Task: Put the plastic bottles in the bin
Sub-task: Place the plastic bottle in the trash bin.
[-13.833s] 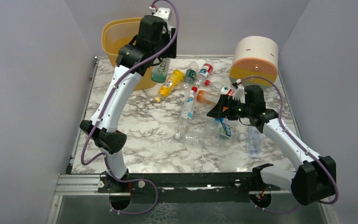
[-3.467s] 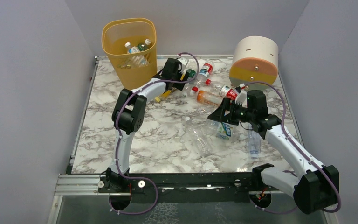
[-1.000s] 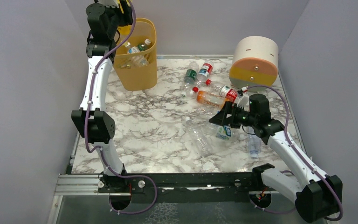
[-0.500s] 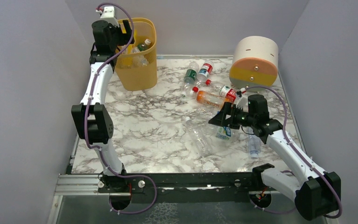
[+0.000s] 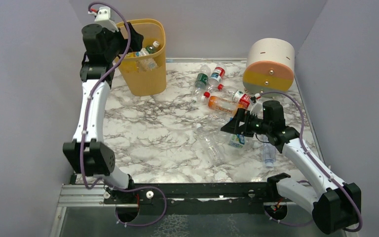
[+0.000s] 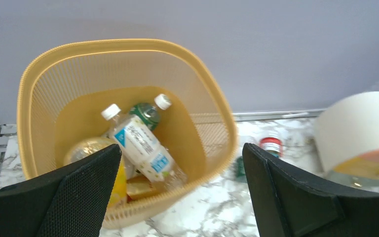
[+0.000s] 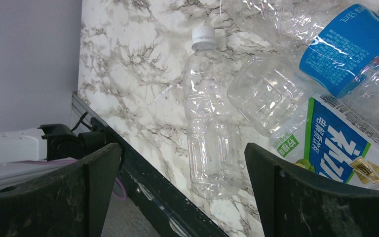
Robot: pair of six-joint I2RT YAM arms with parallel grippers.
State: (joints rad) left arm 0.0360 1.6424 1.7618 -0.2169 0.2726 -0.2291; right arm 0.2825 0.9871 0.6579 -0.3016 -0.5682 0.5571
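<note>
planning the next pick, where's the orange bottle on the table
In the top view the orange bottle lies on its side right of centre, just beyond the right gripper and in front of the round drum.

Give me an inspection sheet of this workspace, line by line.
Surface: marble table, with bottles scattered over its right half.
Job's things: yellow bin upright at far left, holding a blue-labelled bottle, a green bottle and a yellow bottle. Several more lie on the table, including an orange bottle and a clear bottle.
Clutter: round white-and-orange drum at far right.
Grippers: left gripper open and empty above the bin; right gripper open and empty near the clear bottle.
Cables: a purple cable runs along each arm; no snag seen.
Surroundings: plain grey walls on three sides; metal rail at the near edge.
</note>
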